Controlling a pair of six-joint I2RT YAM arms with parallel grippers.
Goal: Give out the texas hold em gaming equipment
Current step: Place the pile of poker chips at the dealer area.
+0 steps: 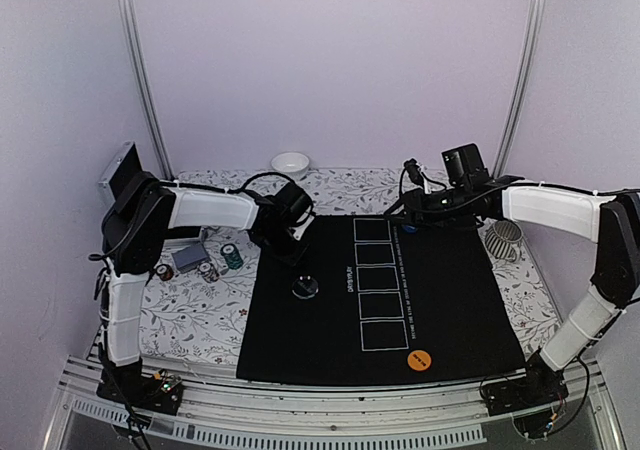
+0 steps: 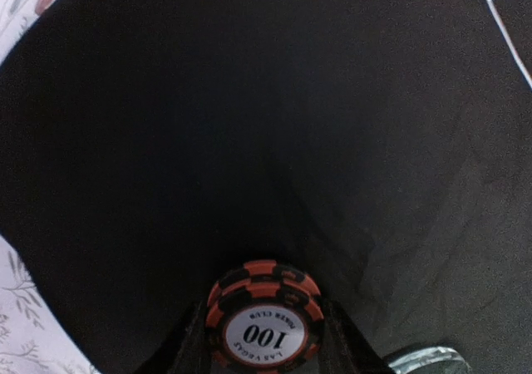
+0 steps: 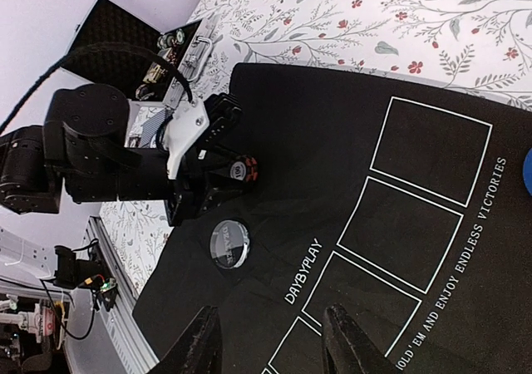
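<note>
My left gripper [image 1: 288, 248] hovers over the far-left part of the black mat [image 1: 450, 300], shut on a small stack of red-and-black striped poker chips [image 2: 264, 320] marked 100. The same chips [image 3: 243, 169] show in the right wrist view. A clear dealer button [image 1: 304, 287] lies on the mat just in front of that gripper. An orange disc [image 1: 418, 360] sits near the mat's front edge, and a blue disc [image 1: 407, 228] lies at its far edge under my right gripper [image 3: 270, 345], which stands open and holds nothing. Off the mat to the left are green chips [image 1: 232, 257], white chips [image 1: 208, 271], red chips [image 1: 163, 270] and grey-blue cards [image 1: 187, 259].
A white bowl [image 1: 290, 164] stands at the back of the flowered cloth. An open silver case [image 1: 118, 170] sits at the far left. A striped mug lies right of the mat. Five white rectangles [image 1: 378, 282] run down the mat's middle.
</note>
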